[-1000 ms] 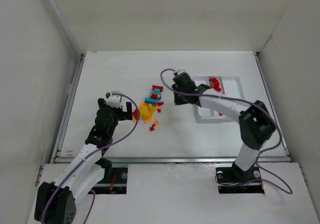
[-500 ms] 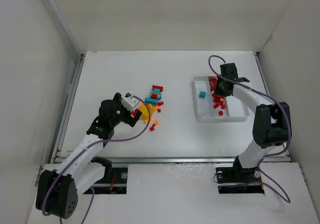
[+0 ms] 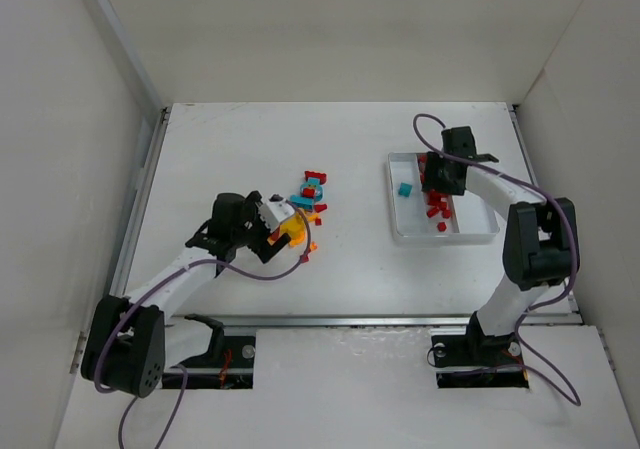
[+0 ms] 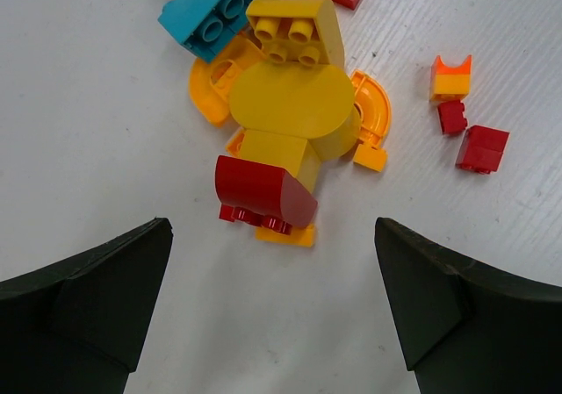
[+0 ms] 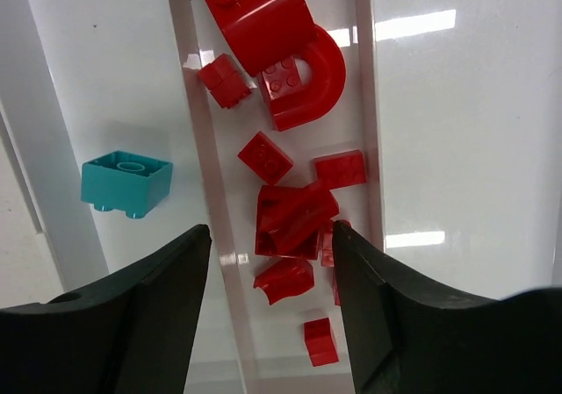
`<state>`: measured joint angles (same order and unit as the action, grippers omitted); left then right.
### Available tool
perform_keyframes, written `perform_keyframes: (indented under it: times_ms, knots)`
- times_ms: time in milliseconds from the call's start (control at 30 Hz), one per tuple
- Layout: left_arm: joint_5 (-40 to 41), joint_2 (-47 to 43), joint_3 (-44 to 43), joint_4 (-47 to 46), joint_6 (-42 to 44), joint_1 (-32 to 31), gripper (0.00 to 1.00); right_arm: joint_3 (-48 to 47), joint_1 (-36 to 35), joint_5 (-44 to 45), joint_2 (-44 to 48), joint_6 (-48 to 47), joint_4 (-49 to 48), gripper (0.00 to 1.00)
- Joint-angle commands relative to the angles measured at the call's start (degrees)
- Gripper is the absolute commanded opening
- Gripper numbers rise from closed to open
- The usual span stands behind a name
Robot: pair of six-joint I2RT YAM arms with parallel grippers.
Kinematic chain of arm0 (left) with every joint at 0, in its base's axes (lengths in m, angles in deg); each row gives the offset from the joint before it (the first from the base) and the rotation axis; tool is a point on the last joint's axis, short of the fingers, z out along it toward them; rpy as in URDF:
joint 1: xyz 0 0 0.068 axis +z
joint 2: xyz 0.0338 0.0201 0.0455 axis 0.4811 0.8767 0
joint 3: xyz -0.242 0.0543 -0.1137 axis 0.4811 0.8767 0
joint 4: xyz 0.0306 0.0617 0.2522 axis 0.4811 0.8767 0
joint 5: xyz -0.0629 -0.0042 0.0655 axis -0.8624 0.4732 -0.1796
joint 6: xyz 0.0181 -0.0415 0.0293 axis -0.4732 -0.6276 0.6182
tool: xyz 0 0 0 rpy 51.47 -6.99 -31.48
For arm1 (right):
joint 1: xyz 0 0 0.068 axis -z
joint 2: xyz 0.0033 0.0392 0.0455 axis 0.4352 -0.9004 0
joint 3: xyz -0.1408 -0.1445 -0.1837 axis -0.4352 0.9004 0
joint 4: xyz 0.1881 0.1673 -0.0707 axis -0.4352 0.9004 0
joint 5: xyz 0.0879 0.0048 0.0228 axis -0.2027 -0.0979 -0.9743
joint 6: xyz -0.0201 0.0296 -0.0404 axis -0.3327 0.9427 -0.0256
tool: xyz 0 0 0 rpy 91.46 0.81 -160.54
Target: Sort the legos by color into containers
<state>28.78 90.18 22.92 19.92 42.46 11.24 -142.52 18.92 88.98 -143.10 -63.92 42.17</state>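
The loose legos (image 3: 303, 207) lie in a pile at the table's middle: a yellow stack (image 4: 285, 104) with a red rounded brick (image 4: 263, 192) against it, a teal brick (image 4: 219, 8), orange arches (image 4: 373, 118) and small red bricks (image 4: 479, 148). My left gripper (image 3: 278, 231) is open and empty just left of the pile (image 4: 272, 311). The white tray (image 3: 392, 204) holds several red bricks (image 5: 294, 214) in its middle compartment and one teal brick (image 5: 126, 183) in the left one. My right gripper (image 3: 432, 182) is open and empty above the red bricks (image 5: 272, 324).
A small orange and yellow piece (image 4: 450, 74) lies apart at the pile's right side. The tray's right compartment (image 5: 457, 131) shows bare white. White walls close in the table on the left, back and right.
My right arm swung from beside the pile to over the tray, where a teal brick now shows. My left gripper moved right, closer to the pile.
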Motion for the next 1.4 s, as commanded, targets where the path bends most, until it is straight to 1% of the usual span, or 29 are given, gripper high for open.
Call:
perform_keyframes:
  times_ms: [0,100,233,333,500,533,633,667,767,800,833,933,1033,1067,1100,1200,1233,1267,1300,1367]
  knots:
    - [-1.01,0.90,-2.93,-0.93,3.15,0.29,0.98,-2.61,-1.03,-1.36,4.35,-1.97,-0.01,0.63]
    - [-1.01,3.17,-2.93,-0.93,3.86,0.29,0.89,-4.10,-2.26,-1.37,5.16,-2.49,-0.01,0.63]
    - [-1.71,5.38,-4.68,-0.93,4.47,0.29,0.82,-6.29,-3.41,-1.37,5.68,-3.02,0.52,0.63]
    - [-1.71,7.40,-6.26,0.39,5.09,0.29,0.80,-8.85,-5.51,-0.23,4.45,-3.02,1.66,0.63]
    - [-2.41,10.92,-8.90,2.14,7.37,0.29,0.66,-11.23,-6.66,-0.92,2.52,-3.55,1.66,0.63]
    - [-3.11,11.44,-9.95,2.15,7.99,0.29,0.57,-11.92,-6.66,-0.93,2.00,-3.55,1.66,0.63]
    - [-5.13,12.59,-10.75,4.17,10.80,0.29,0.41,-13.42,-6.66,-0.93,0.59,-3.02,2.36,0.63]
    - [-5.66,12.59,-10.75,4.95,11.59,0.29,0.30,-13.42,-6.66,-0.93,0.59,-3.02,2.97,0.63]
    - [-6.46,12.59,-10.75,6.10,12.74,0.29,0.14,-14.92,-7.18,-0.32,-0.46,-3.55,4.12,0.63]
    - [-6.46,12.59,-10.75,6.10,12.74,0.29,0.02,-15.44,-7.71,0.38,-0.47,-3.55,4.12,0.63]
    - [-6.46,12.59,-10.75,6.10,12.74,0.29,0.00,-15.45,-8.50,0.39,-0.47,-4.07,4.12,0.63]
    - [-6.46,12.06,-10.75,6.72,13.35,0.29,0.00,-15.45,-10.26,0.39,0.75,-6.27,4.12,0.63]
    - [-6.46,8.74,-11.28,6.72,13.35,0.29,0.00,-15.97,-13.68,-2.15,2.16,-9.25,4.12,0.64]
    - [-7.24,6.72,-11.80,6.72,12.66,0.29,0.00,-16.58,-15.61,-3.46,3.47,-10.65,4.12,0.64]
    - [-7.25,6.70,-11.81,5.85,12.13,0.29,0.00,-16.59,-15.63,-3.48,4.18,-11.19,4.12,0.64]
    - [-8.82,2.76,-13.13,3.30,8.01,-0.93,0.00,-17.12,-19.05,-8.20,7.78,-10.15,2.63,0.70]
    - [-9.61,1.88,-13.82,2.51,6.34,-0.94,0.00,-16.59,-19.66,-13.96,8.66,-9.62,1.93,0.73]
    - [-9.62,0.56,-14.35,0.84,4.67,-1.72,0.00,-15.89,-21.15,-16.55,10.15,-8.92,0.18,0.80]
    - [-9.62,-0.06,-14.36,-0.04,1.00,-2.25,0.00,-15.89,-22.12,-18.57,10.69,-6.74,-0.70,0.96]
    - [-9.62,-1.72,-14.36,-1.89,-3.15,-2.87,0.00,-15.18,-24.75,-23.66,11.22,-4.35,-4.03,1.00]
